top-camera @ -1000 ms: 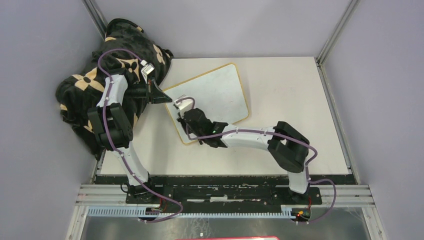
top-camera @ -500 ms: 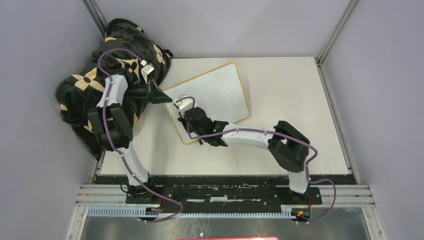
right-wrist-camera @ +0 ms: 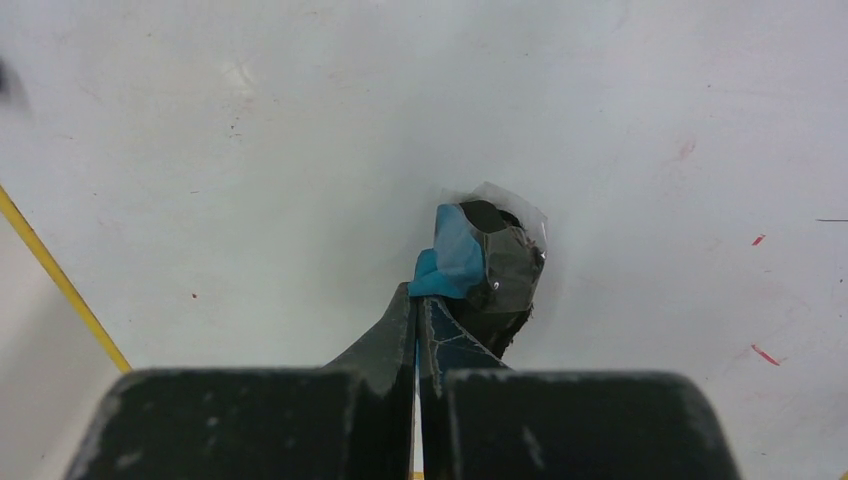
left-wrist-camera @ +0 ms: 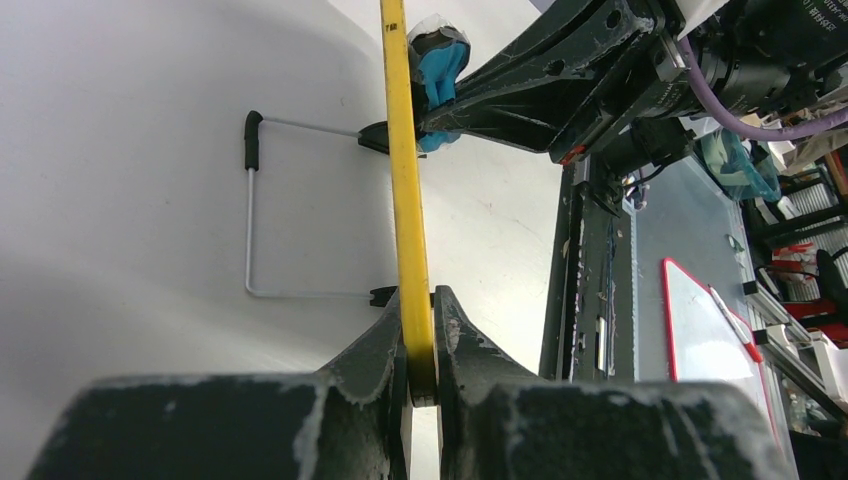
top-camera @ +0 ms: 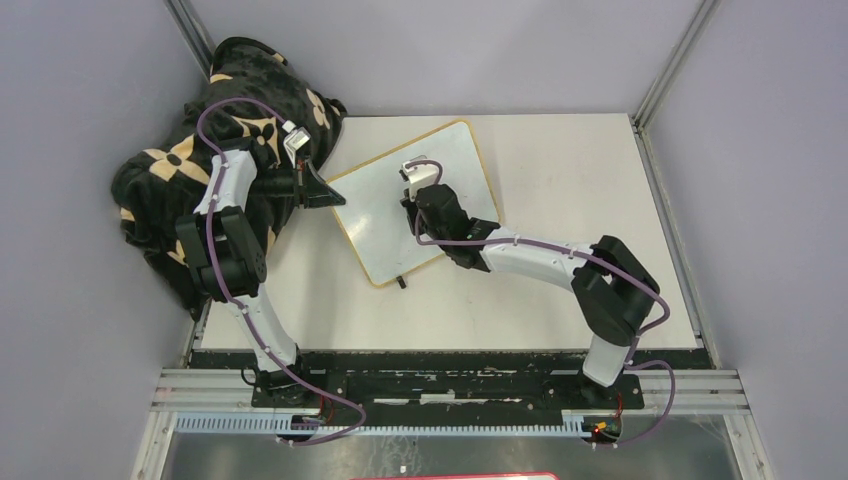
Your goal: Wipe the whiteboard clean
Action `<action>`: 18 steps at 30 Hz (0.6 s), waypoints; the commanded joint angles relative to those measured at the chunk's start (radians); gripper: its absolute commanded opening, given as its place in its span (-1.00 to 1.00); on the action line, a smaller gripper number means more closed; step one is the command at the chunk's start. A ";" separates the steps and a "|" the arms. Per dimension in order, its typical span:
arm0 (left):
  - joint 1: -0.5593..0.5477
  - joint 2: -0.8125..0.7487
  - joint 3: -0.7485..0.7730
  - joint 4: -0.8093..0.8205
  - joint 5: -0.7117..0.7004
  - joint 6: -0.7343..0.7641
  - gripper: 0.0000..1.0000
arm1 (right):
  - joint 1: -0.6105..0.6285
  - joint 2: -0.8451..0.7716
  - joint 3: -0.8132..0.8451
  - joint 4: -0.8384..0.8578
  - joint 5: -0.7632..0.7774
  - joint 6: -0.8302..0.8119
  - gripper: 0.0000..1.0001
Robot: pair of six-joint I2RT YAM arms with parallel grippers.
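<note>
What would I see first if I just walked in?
A whiteboard with a yellow edge sits mid-table, and the left arm pinches that edge in its jaws. The right arm holds a little blue wiper against the board. A black-and-tan flowery blanket is heaped in the far left corner.

- From above, the tips of the right gripper (right-wrist-camera: 418,318) are lost to us under its own wrist.
- We cannot tell what the blue-and-dark wad (right-wrist-camera: 480,262) pinched there is.
- On the whiteboard (right-wrist-camera: 250,120), red specks (right-wrist-camera: 765,354) too small to read.
- The left arm (top-camera: 225,200) hides part of the blanket (top-camera: 160,190).
</note>
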 commanded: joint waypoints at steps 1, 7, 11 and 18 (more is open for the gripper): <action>-0.013 -0.038 -0.006 -0.009 -0.066 0.066 -0.94 | -0.053 -0.008 -0.032 0.015 0.060 0.005 -0.97; -0.013 -0.033 0.000 -0.009 -0.062 0.062 -0.94 | 0.042 0.020 0.022 0.014 0.012 0.017 -0.97; -0.012 -0.035 -0.001 -0.011 -0.061 0.060 -0.94 | 0.126 0.086 0.121 -0.016 -0.002 0.001 -0.97; -0.013 -0.038 -0.003 -0.009 -0.060 0.060 -0.94 | 0.189 0.166 0.246 -0.050 -0.054 0.003 -0.97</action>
